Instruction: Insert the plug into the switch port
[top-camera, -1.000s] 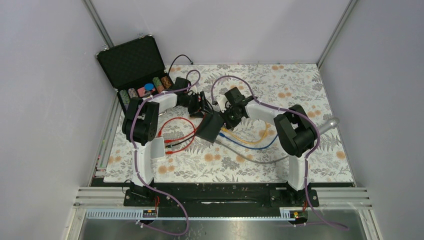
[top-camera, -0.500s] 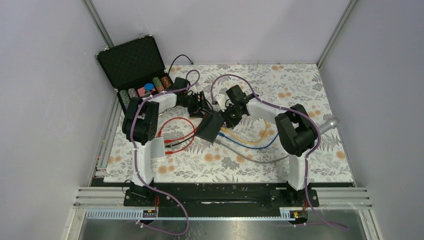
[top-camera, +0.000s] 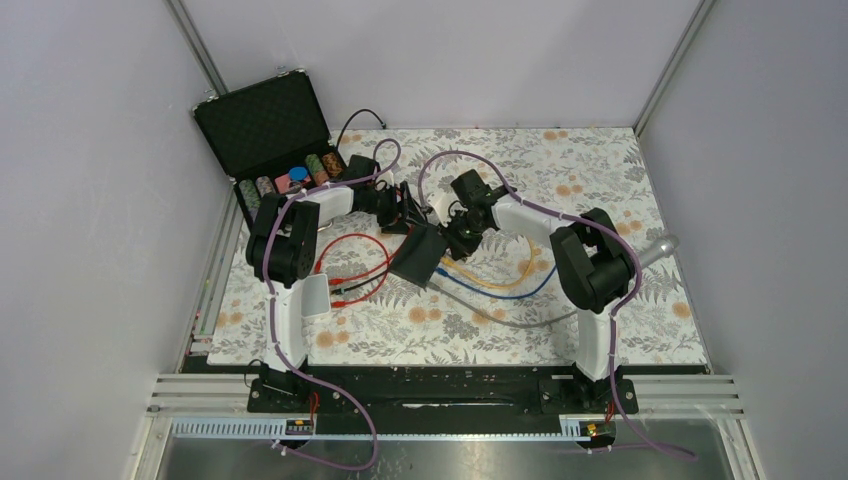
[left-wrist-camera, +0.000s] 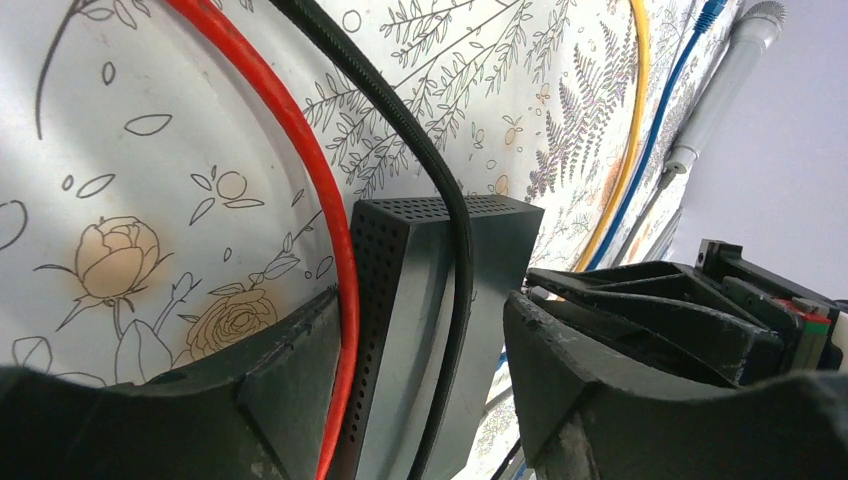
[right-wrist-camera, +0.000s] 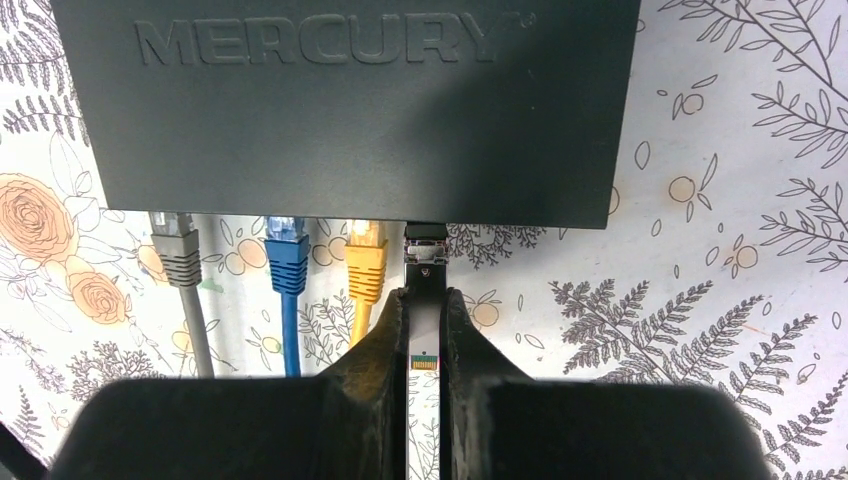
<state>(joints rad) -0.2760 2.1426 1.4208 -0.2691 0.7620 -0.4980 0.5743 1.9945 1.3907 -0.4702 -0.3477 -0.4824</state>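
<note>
Top view: switch (top-camera: 418, 253) sits mid-table, left gripper (top-camera: 408, 208) and right gripper (top-camera: 455, 232) at opposite edges.
Left wrist: jaws apart astride switch (left-wrist-camera: 400, 300); grip unclear.
Right wrist: right gripper (right-wrist-camera: 425, 296) pinches plug (right-wrist-camera: 424, 262), tip at port beside yellow connector (right-wrist-camera: 365, 262).

The left gripper (left-wrist-camera: 420, 330) straddles a dark grey perforated plastic switch box (left-wrist-camera: 400, 260) with its fingers apart; a red cable (left-wrist-camera: 290, 130) and a black cable (left-wrist-camera: 400, 110) run along it over the floral table (left-wrist-camera: 150, 200)

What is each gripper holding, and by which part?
The right gripper pinches the plug by its rear body. The left gripper straddles one end of the switch; a firm grip cannot be told.
</note>
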